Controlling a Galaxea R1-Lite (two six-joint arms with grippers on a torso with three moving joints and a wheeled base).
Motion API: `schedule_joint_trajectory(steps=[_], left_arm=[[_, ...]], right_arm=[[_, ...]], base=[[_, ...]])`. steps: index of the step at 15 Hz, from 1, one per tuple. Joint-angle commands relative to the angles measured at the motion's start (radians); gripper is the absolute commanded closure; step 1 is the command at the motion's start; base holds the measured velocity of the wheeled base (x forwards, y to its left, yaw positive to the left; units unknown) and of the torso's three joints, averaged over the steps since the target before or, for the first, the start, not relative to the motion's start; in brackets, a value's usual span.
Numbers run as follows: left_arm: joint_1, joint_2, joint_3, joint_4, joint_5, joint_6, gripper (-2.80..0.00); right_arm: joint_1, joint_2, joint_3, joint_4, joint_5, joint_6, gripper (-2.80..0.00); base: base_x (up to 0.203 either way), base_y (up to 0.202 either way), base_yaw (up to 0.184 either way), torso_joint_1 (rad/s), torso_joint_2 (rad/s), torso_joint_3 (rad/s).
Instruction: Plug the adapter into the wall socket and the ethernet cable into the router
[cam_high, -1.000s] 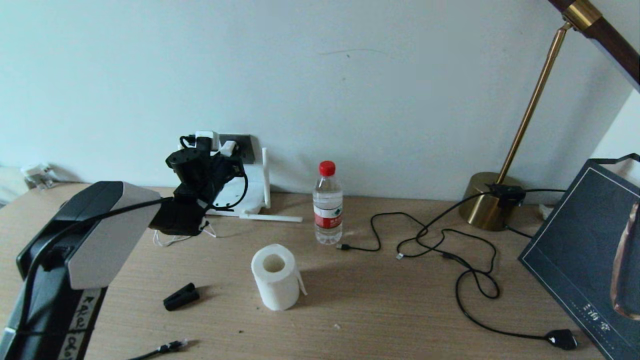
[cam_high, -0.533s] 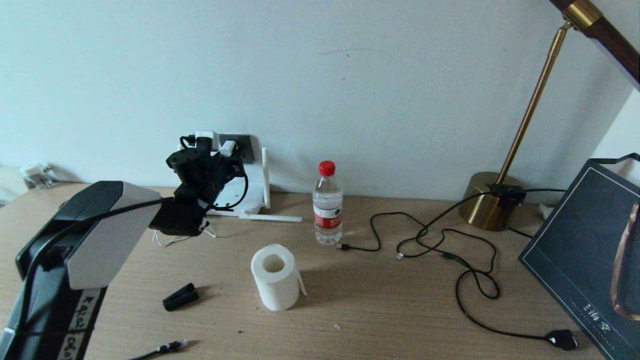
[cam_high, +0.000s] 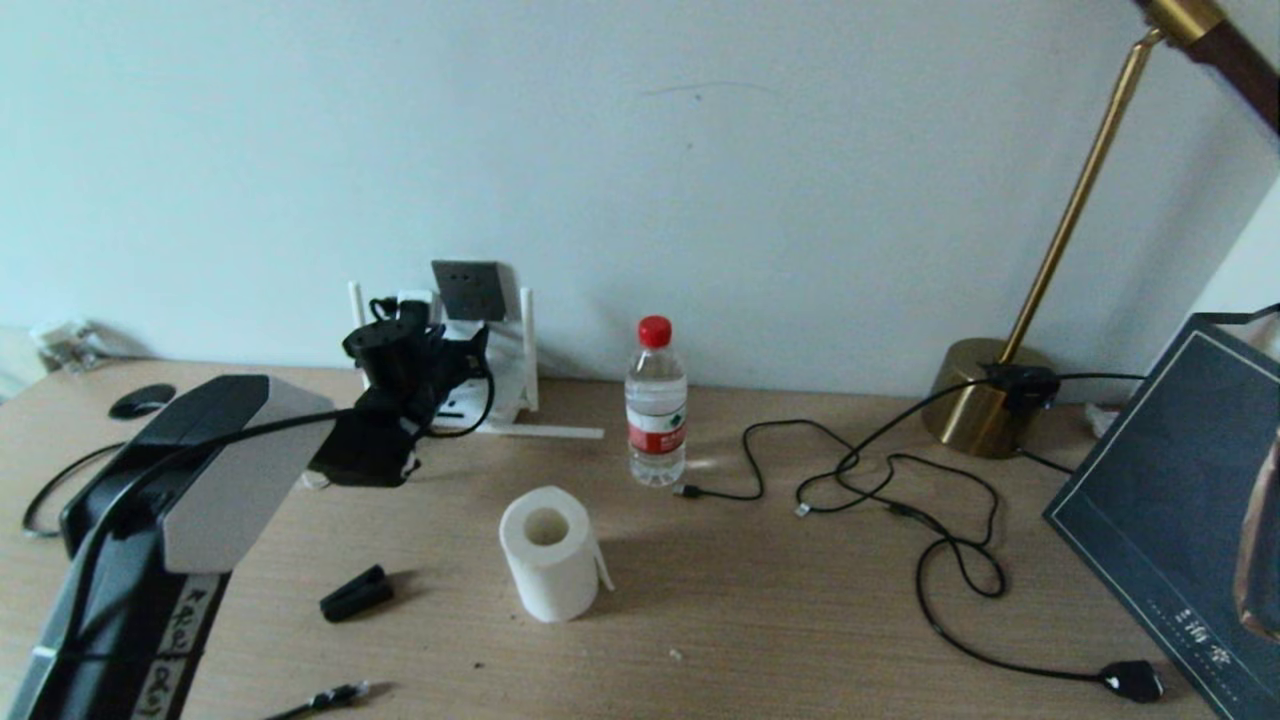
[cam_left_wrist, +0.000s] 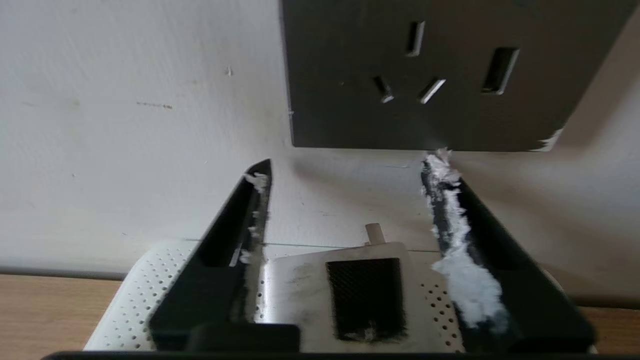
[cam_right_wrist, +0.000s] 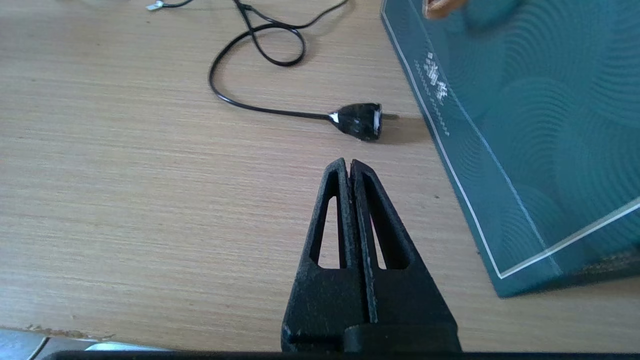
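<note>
The dark grey wall socket (cam_high: 470, 290) (cam_left_wrist: 430, 75) has bare pin holes with nothing in it. Below it, my left gripper (cam_high: 445, 340) (cam_left_wrist: 348, 164) is open, its fingers (cam_left_wrist: 235, 235) set wider than the adapter. The white adapter (cam_left_wrist: 365, 295), dark label up, lies between them on the perforated white router (cam_high: 505, 385) (cam_left_wrist: 150, 295), with a gap on one side. The ethernet cable (cam_high: 335, 695) lies at the table's near edge, its clear plug free. My right gripper (cam_right_wrist: 348, 162) is shut on nothing over bare table.
A water bottle (cam_high: 655, 410), a paper roll (cam_high: 548, 555) and a black clip (cam_high: 355, 593) stand mid-table. Thin black cables (cam_high: 900, 490) loop to the right, ending in a black plug (cam_right_wrist: 360, 120). A brass lamp base (cam_high: 985, 400) and a dark teal box (cam_high: 1170, 520) (cam_right_wrist: 525, 125) fill the right side.
My left gripper has opened and dropped from the socket plate. The adapter, held up at the socket before, now rests loose on the router. The socket face is uncovered.
</note>
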Motion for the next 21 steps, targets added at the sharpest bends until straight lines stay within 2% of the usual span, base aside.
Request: schedule_joint_trajectory(steps=[1,11,21], left_arm=[[-0.002,-0.017,0.002,-0.015,0.000,0.000,-2.80],[-0.002,-0.192,0.252,-0.036,-0.010,0.005,-2.80],[0.000,-0.173,0.310,-0.042,-0.002,0.008,-2.80]], right_arm=[[0.000,0.001,0.000,0.001,0.000,0.000,0.00],[0.000,0.000,0.000,0.001,0.000,0.000,0.00],[0.000,0.001,0.000,0.001,0.000,0.000,0.00]], base=[[0.000,0.000,0.000,0.000,0.00,0.000],[0.000,0.000,0.000,0.000,0.00,0.000],[0.000,0.000,0.000,0.000,0.00,0.000]])
